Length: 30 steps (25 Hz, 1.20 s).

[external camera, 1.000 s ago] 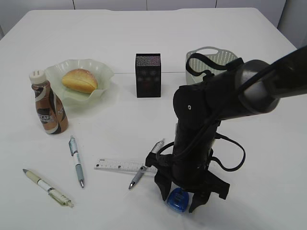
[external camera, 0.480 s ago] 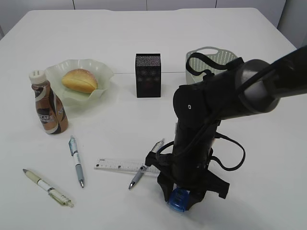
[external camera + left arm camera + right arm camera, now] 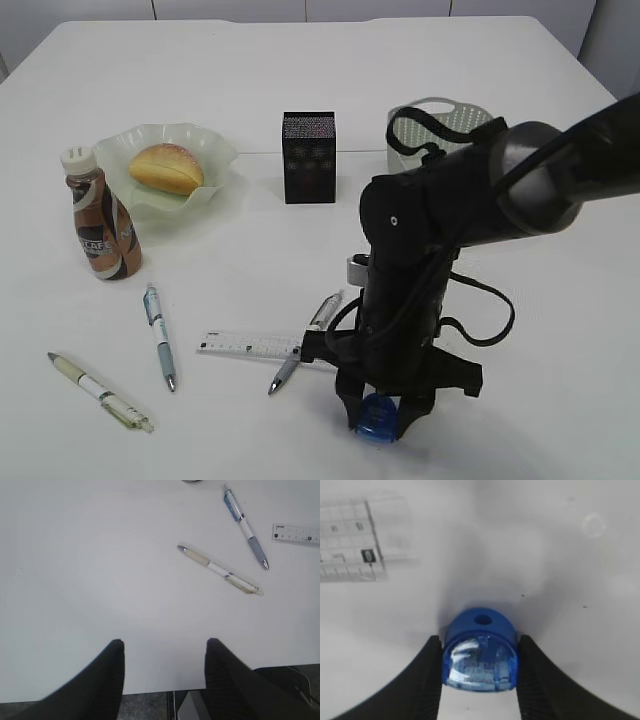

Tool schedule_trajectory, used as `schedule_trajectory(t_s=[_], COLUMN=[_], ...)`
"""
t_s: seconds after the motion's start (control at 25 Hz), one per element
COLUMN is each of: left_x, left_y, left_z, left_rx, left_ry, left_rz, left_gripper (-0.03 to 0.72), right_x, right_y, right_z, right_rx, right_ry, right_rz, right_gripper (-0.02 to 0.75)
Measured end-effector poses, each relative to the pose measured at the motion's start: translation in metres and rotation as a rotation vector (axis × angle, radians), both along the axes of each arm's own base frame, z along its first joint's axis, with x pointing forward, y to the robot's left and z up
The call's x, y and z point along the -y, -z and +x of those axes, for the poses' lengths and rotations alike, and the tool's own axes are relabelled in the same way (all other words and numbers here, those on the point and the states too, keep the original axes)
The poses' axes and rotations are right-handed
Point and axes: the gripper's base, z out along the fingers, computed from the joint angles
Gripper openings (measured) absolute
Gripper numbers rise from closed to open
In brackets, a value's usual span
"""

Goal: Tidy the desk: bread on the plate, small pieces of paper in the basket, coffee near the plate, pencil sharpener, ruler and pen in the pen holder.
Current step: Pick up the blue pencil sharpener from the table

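Since a moment ago the right tool's (image 3: 479,667) fingers have drawn in from a wide spread around the blue pencil sharpener (image 3: 480,657) until they press against both its sides; it now sits clamped between them, down on the white surface (image 3: 220,60), at the near edge in the exterior view.

Going down in size: that surface carries the pale green basket (image 3: 437,125) at the back right, partly hidden behind the black arm (image 3: 440,230). The ruffled green plate (image 3: 215,160) at the left holds the bread (image 3: 166,167), with the coffee (image 3: 100,218) upright just beside it. The black pen holder (image 3: 308,157) stands in the middle. The clear ruler (image 3: 250,345) lies flat just left of the right tool, a grey pen (image 3: 305,343) crossing its end. Two more pens (image 3: 244,526) lie further left.

The left tool (image 3: 165,652) hangs over bare surface near its edge, fingers parted, gripping nothing.
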Motion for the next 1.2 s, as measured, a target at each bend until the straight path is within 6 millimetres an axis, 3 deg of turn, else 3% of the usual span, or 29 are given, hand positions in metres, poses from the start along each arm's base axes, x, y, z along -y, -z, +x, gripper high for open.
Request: schedule_trajectory(t_s=[0.48,0.84,1.2], left_x=[0.0,0.0,0.0], left_y=[0.0,0.0,0.0], left_z=[0.0,0.0,0.0], left_rx=[0.0,0.0,0.0], left_ry=[0.0,0.0,0.0], left_rz=[0.0,0.0,-0.001], left_gripper=[0.372,0.372,0.372], right_x=[-0.008,-0.007,-0.003], right_y=[-0.027,-0.042,-0.041], right_z=[0.01,0.012,0.014], right_rx=[-0.012,-0.043,-0.036], right_ry=[-0.333,-0.717,-0.806], right_rz=[0.018,0.03,-0.006], right_gripper=[0.316,0.316,0.316])
